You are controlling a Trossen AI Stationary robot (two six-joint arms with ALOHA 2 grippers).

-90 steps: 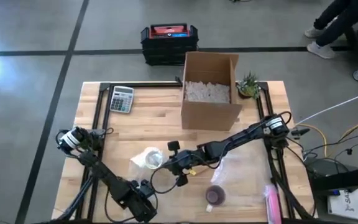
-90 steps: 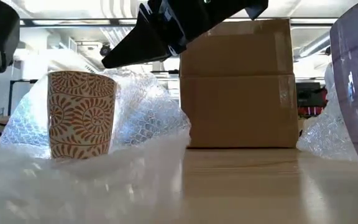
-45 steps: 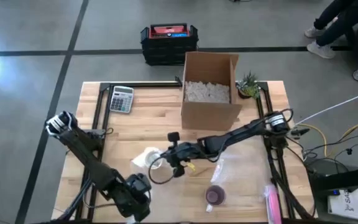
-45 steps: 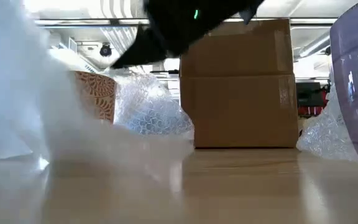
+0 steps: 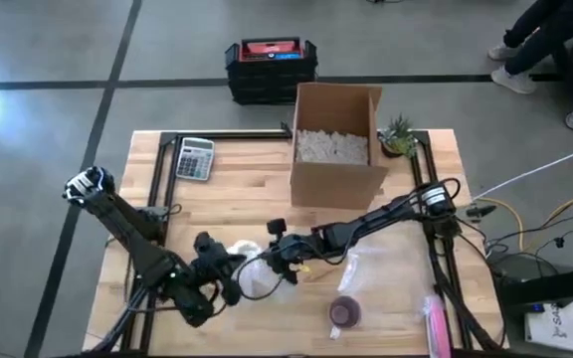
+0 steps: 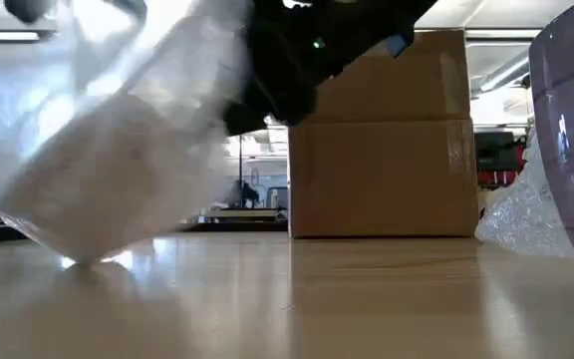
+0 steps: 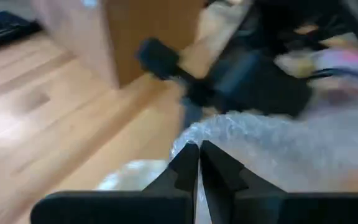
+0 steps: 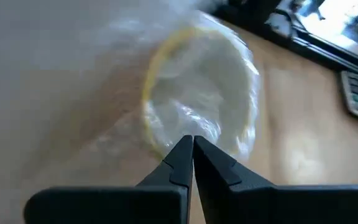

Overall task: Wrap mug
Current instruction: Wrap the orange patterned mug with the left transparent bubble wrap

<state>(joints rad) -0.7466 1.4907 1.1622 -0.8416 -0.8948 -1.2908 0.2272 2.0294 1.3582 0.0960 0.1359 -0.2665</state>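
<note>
Mug (image 5: 250,261) lies near the table's (image 5: 237,189) centre, toward seven o'clock, tipped on its side under bubble wrap (image 5: 259,282), yellowish rim dim through the plastic. The left gripper (image 7: 197,163), at its nine o'clock, pinches a wrap edge, likely to fold it over; the right gripper (image 8: 191,152), at three o'clock, is pressed together on the wrap, seemingly steadying it.

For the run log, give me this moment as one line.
step: wrapping | mug: under wrap | left hand: shut on wrap | right hand: shut at mug rim | box: behind
</note>
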